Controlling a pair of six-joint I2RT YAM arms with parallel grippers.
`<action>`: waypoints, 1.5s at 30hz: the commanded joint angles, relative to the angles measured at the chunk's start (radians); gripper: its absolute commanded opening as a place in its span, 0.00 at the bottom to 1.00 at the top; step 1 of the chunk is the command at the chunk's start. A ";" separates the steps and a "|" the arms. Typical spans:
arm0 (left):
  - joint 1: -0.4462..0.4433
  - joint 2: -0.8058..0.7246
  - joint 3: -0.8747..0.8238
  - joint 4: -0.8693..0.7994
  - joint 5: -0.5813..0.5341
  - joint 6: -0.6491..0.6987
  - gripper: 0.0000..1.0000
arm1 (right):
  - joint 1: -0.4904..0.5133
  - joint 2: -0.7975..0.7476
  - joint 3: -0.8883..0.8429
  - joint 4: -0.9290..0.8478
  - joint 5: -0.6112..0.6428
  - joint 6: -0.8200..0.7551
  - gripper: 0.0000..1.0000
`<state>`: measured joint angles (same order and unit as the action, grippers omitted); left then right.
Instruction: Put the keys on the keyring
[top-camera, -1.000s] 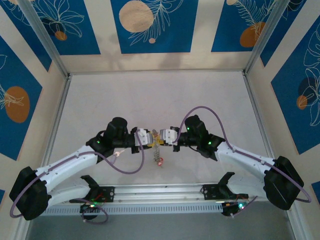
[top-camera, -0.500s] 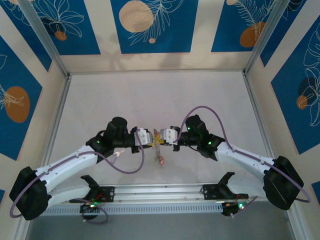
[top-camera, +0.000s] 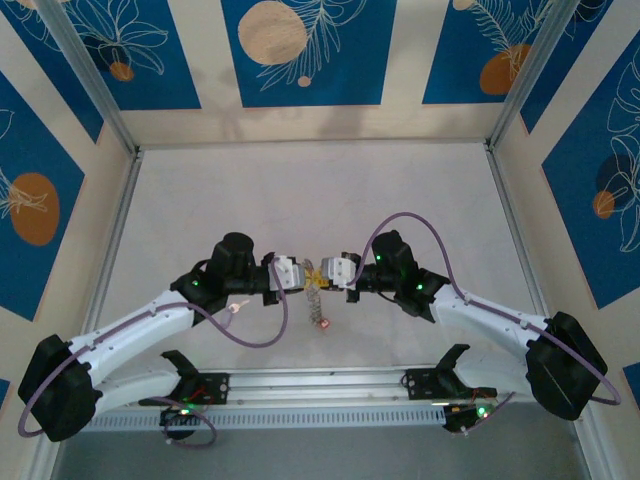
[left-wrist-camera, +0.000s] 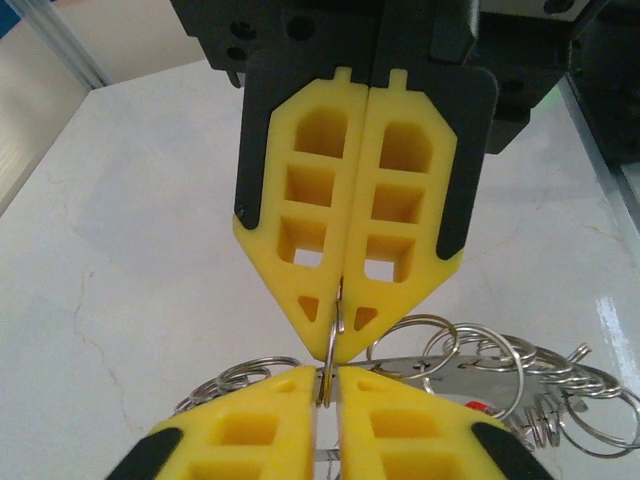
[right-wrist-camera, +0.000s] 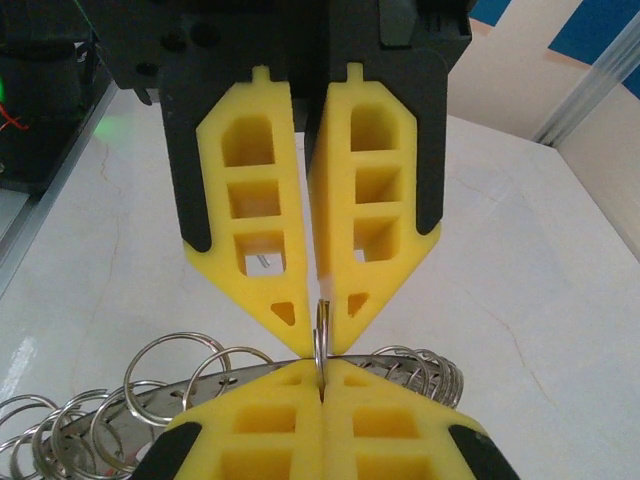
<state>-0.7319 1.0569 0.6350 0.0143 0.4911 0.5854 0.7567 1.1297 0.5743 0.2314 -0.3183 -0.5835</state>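
**Desk:** Read me the grippers, item by item.

**Operator:** Item one, right gripper (left-wrist-camera: 338, 330). I see its yellow pads (left-wrist-camera: 400, 229) pressed flat together with no gap, pinching a small split ring (right-wrist-camera: 320, 352) at the tips.
Item two, left gripper (right-wrist-camera: 320, 325). It is closed to a thin slit that narrows toward the tips. The same ring stands edge-on in that slit, gripped from the opposite side.
The two grippers meet tip to tip above the table (top-camera: 300, 190), near its middle.

**Desk:** And the keyring?

**Operator:** Item three, keyring (top-camera: 317, 298). It is a bunch of silvery loops hanging just under the joined tips. On the wrist cameras it spreads out behind my own fingers (left-wrist-camera: 240, 438), which cut off its lower part, so I can't count the loops.
Item four, key (top-camera: 322, 323). One red head dangles at the bottom of the bunch, and a red speck shows among the loops on the left wrist camera. I can't make out any others.
The pads hide whether the pinched ring is linked to the bunch.
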 joint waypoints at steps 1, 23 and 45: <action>-0.012 0.003 0.046 0.013 0.045 0.014 0.10 | 0.001 0.003 -0.010 0.048 -0.035 0.016 0.00; -0.108 0.088 0.261 -0.386 -0.282 0.216 0.00 | 0.004 -0.022 -0.031 0.000 0.069 0.017 0.31; -0.154 0.149 0.336 -0.441 -0.322 0.213 0.00 | 0.015 -0.014 -0.060 0.045 0.056 0.048 0.27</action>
<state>-0.8719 1.2003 0.9268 -0.4580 0.1555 0.8070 0.7597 1.1217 0.5293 0.2581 -0.2546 -0.5453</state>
